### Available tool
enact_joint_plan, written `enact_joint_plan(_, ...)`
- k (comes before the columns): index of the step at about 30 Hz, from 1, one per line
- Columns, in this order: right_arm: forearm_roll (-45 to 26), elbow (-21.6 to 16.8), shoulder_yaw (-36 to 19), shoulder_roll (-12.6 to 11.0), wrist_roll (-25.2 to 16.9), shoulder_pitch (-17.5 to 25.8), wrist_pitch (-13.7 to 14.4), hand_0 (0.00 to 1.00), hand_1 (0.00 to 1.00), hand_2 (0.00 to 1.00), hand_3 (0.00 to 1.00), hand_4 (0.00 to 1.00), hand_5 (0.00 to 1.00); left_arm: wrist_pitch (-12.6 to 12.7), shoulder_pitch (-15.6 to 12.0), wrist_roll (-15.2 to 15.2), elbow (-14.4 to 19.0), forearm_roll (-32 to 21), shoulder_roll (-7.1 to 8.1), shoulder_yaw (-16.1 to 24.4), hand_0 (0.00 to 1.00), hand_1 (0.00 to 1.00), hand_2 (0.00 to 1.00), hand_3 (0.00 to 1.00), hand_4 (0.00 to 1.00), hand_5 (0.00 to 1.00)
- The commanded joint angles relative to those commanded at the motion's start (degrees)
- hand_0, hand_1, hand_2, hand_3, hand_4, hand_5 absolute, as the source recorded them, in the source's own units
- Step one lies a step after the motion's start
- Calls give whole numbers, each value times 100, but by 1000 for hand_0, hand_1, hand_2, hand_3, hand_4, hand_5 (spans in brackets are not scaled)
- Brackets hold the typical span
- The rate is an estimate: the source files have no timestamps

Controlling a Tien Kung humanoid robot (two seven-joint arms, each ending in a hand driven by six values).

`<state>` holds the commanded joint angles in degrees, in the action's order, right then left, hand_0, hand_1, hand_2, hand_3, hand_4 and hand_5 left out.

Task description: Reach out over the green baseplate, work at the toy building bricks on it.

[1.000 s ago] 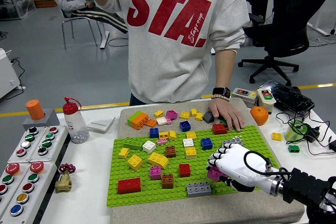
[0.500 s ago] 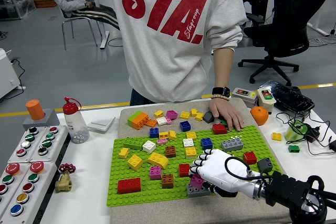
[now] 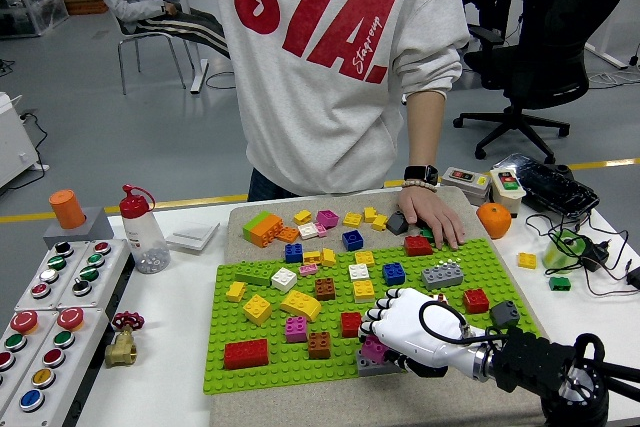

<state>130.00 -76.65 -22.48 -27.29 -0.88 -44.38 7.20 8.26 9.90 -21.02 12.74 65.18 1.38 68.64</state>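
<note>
The green baseplate (image 3: 268,332) lies on a beige mat mid-table, with many coloured bricks on it. My right hand (image 3: 385,332), white with a black forearm, reaches in from the lower right over the plate's near edge. Its fingers are curled on a magenta brick (image 3: 375,348), just above a grey brick (image 3: 375,364) and beside a red square brick (image 3: 351,324). A grey long brick (image 3: 441,274), a red brick (image 3: 476,300) and a dark grey brick (image 3: 504,314) lie to its right. The left arm is out of view.
A person stands at the far side, one hand (image 3: 436,223) resting at the plate's far edge by a red brick (image 3: 418,245). A button panel (image 3: 50,317), a bottle (image 3: 143,232) and a brass valve (image 3: 122,342) are at the left. An orange (image 3: 493,219) and cables (image 3: 590,247) are at the right.
My right hand has moved left along the plate's near edge, taking the magenta brick with it, and uncovered the grey, red and dark grey bricks at the right. The person's raised arm left view.
</note>
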Motion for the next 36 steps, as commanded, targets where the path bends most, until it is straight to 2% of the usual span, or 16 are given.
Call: enact_joint_plan(36,0,-40,-75,-43,-28,50,-89,688,753,789,712,578,109,18,54,-6,-3,15,12,27,663,616,619,474,377,998)
